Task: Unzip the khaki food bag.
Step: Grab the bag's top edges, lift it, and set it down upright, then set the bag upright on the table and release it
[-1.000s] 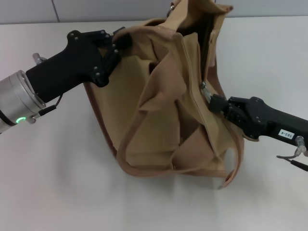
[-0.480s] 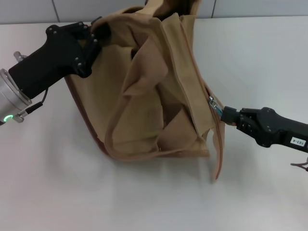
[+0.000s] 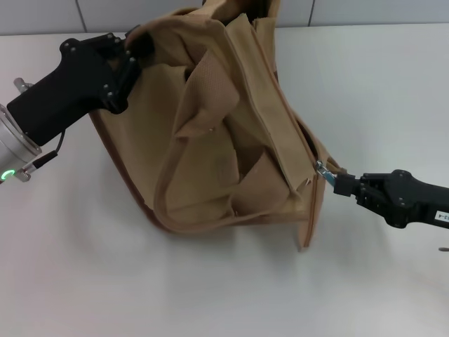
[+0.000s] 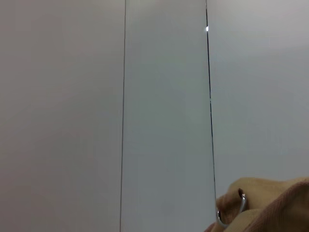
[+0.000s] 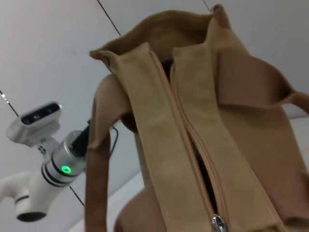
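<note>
The khaki food bag lies slumped on the white table, its webbing handles folded across its side. My left gripper is shut on the fabric at the bag's far top corner. My right gripper is shut on the metal zipper pull at the bag's near right end, just off its edge. The right wrist view shows the bag with the top zipper parted along a dark gap above the slider. The left wrist view shows only a bit of tan fabric with a metal ring.
The white table stretches around the bag on all sides. A grey panelled wall runs along the back. My left arm's silver wrist with a green light is at the left edge and also shows in the right wrist view.
My right gripper has drawn the zipper pull to the right and nearer, toward the bag's end. My left gripper has shifted left and back with the bag's corner, stretching the bag.
</note>
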Motion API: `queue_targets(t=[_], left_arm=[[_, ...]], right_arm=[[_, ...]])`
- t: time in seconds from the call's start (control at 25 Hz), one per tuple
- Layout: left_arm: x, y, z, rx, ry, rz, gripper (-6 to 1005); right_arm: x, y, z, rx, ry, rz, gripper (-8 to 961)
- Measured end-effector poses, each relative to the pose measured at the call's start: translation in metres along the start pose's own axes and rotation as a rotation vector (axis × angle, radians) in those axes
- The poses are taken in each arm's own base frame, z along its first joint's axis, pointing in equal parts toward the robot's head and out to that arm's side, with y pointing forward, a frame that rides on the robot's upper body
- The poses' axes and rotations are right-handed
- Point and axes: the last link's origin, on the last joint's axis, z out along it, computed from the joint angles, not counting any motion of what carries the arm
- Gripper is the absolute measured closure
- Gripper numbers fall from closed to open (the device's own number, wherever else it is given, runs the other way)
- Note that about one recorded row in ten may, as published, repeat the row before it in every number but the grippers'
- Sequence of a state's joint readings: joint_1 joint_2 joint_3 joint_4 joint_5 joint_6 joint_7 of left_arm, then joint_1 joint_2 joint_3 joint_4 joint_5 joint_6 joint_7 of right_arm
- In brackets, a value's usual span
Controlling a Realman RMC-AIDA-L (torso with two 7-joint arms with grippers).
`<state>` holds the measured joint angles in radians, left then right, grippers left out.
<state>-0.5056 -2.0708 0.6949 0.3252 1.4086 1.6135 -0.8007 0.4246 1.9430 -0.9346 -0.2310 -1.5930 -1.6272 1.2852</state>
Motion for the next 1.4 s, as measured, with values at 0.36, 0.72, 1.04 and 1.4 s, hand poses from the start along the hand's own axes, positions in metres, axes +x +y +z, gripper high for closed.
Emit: queue_targets(t=[0.36,0.72,1.04,1.4], left_arm=[[0.001,-0.001,-0.002,0.010,0.008,-0.001,847],[0.001,-0.001,-0.002,0.010,0.007,-0.004,845],[0.000,-0.001,-0.001,0.009,0.006,-0.008,843],[0.000,0.000,0.000,0.008,0.005,-0.009,841]], right_arm=[[0.009,-0.006,-0.004,0.044,0.063,0.006,864],[0.005,-0.006,-0.003,0.038,0.066,0.011,851],[0.004,-0.010,-0.021,0.105,0.033,-0.006,791],[0.022,-0.024,-0.010,0.306,0.006,-0.242,633]])
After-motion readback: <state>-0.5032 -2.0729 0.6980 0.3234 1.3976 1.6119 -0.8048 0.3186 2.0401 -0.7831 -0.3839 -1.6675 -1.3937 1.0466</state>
